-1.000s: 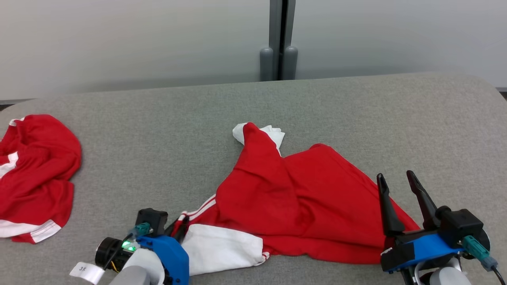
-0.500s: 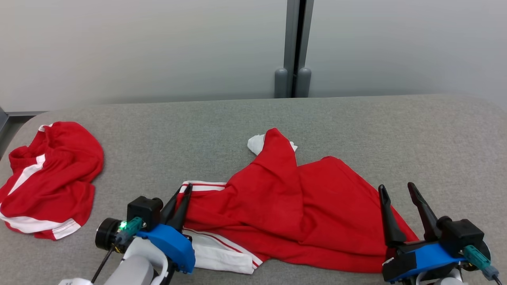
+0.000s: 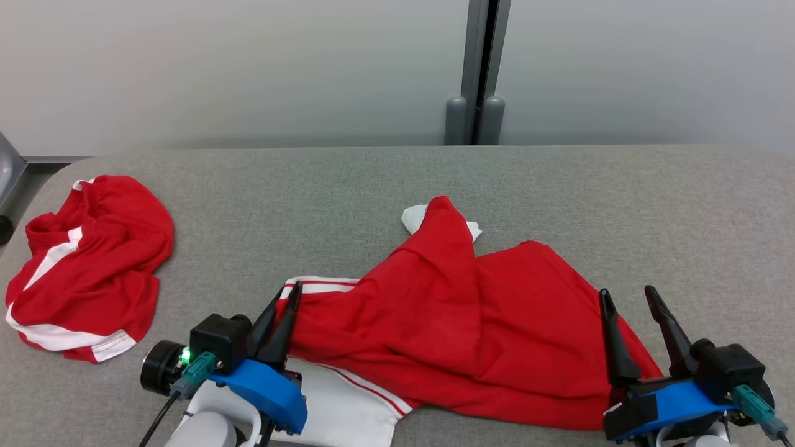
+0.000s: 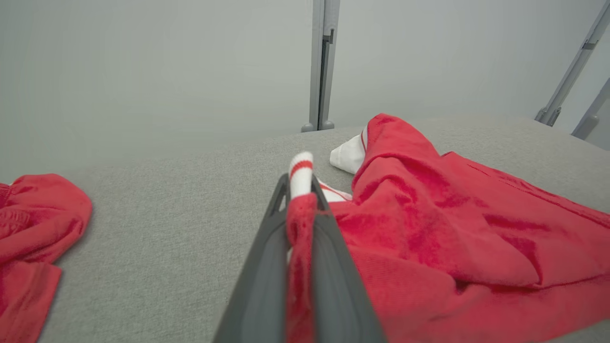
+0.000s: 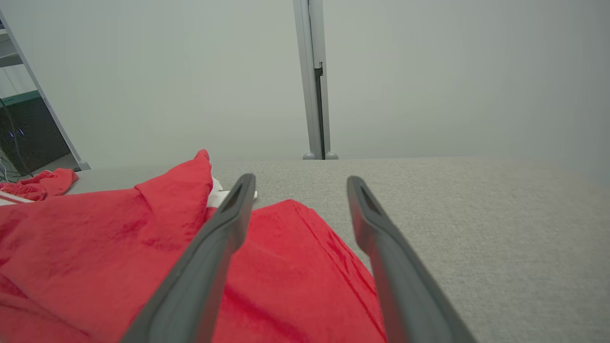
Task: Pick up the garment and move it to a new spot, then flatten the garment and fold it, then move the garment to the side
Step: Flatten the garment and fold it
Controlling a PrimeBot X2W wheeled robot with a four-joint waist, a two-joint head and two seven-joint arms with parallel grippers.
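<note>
The garment [image 3: 459,323] is a red shirt with white, red-striped sleeve ends, lying crumpled across the middle of the grey table [image 3: 348,186]. My left gripper [image 3: 287,293] is shut on the garment's left edge by a white striped cuff, and the left wrist view shows red cloth and the cuff [image 4: 301,170] pinched between its fingers [image 4: 267,267]. My right gripper [image 3: 627,295] stands open over the garment's right corner, nothing between its fingers [image 5: 224,228]. A white sleeve end [image 3: 415,217] pokes out at the far side.
A second crumpled red and white garment [image 3: 87,267] lies at the table's left end. A grey post [image 3: 475,68] stands behind the table against a pale wall. Bare grey tabletop stretches to the right and at the back.
My left gripper has lifted and drawn the garment's left edge up and away from me, so the cloth stretches out more. The camera view has shifted. The right gripper has stayed open in place.
</note>
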